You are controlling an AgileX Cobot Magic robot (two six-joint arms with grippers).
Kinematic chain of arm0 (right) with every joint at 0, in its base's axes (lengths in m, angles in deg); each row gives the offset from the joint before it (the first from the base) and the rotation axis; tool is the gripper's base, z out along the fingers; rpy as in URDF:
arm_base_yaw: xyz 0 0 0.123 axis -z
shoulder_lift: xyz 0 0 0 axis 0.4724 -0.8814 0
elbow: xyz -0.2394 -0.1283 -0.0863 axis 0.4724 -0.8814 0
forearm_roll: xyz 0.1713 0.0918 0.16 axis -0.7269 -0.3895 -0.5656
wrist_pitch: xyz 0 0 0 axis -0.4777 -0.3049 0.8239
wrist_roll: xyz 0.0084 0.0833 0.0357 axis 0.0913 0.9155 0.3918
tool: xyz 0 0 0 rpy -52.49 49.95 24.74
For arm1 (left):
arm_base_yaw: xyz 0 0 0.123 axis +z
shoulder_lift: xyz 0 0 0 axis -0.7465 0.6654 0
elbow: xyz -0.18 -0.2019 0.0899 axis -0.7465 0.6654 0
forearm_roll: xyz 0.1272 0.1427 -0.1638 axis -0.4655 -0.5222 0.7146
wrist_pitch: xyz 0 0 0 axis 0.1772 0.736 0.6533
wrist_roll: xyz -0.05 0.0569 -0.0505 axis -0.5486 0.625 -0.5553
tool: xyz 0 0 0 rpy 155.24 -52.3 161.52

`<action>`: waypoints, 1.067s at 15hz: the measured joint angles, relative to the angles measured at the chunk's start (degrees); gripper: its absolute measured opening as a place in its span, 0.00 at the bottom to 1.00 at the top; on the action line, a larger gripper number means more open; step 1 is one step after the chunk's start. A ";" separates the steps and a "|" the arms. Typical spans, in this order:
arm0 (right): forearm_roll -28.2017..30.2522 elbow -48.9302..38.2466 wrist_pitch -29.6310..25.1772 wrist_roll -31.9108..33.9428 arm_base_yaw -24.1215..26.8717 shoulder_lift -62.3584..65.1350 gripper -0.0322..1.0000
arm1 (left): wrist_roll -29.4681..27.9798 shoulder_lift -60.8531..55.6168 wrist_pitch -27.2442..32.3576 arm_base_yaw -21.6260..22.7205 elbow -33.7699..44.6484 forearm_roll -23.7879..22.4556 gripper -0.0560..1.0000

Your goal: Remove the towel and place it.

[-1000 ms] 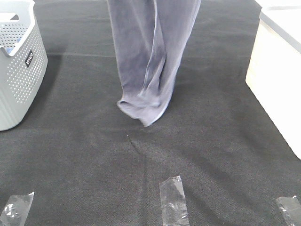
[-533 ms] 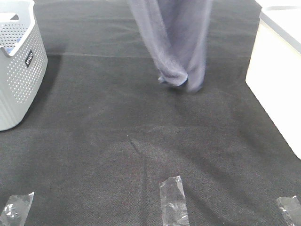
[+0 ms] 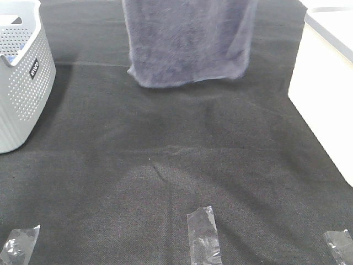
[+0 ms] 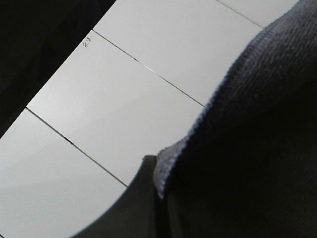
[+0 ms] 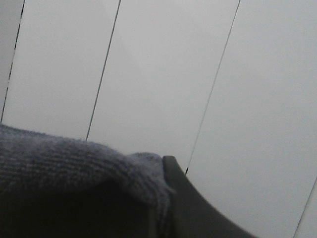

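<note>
The grey-lavender towel point(image 3: 187, 44) hangs spread out flat from above the top edge of the exterior high view, its lower hem clear of the black cloth. Neither gripper shows in that view. In the left wrist view the left gripper point(image 4: 159, 174) pinches a hemmed edge of the towel point(image 4: 247, 148); one dark finger point(image 4: 131, 208) shows. In the right wrist view the right gripper point(image 5: 161, 171) pinches another bunched edge of the towel point(image 5: 74, 163) against a dark finger point(image 5: 193, 208). Both wrist cameras face a pale panelled surface.
A grey perforated laundry basket point(image 3: 22, 83) stands at the left edge. A white box point(image 3: 325, 83) stands at the right edge. Black fabric point(image 3: 176, 165) covers the table, with clear tape strips point(image 3: 204, 234) along the front.
The towel hung bunched and narrow, reaching low over the table. It has been lifted and pulled wide, and its lower hem now sits higher and farther back.
</note>
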State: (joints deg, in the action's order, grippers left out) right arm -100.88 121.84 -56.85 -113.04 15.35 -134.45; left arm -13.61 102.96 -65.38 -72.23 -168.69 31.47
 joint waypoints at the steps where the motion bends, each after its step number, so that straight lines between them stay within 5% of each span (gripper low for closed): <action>1: -0.63 0.00 1.03 0.00 0.00 -0.69 0.05 | 0.00 0.86 -1.43 0.97 0.00 0.00 0.05; 4: -4.41 0.11 6.99 0.00 -0.29 -3.04 0.05 | 0.00 4.30 -7.56 3.78 0.00 1.60 0.05; 9: -5.16 6.36 14.38 1.20 -1.83 -11.69 0.05 | 0.00 11.92 -21.31 7.79 -2.58 11.06 0.05; 16: -5.50 14.90 17.59 4.47 -1.95 -21.03 0.05 | 0.23 28.02 -19.77 8.54 -28.36 11.86 0.05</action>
State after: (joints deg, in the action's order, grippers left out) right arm -106.38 136.74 -39.26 -108.57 13.41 -155.48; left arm -13.38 130.98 -85.14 -63.70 -197.05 43.33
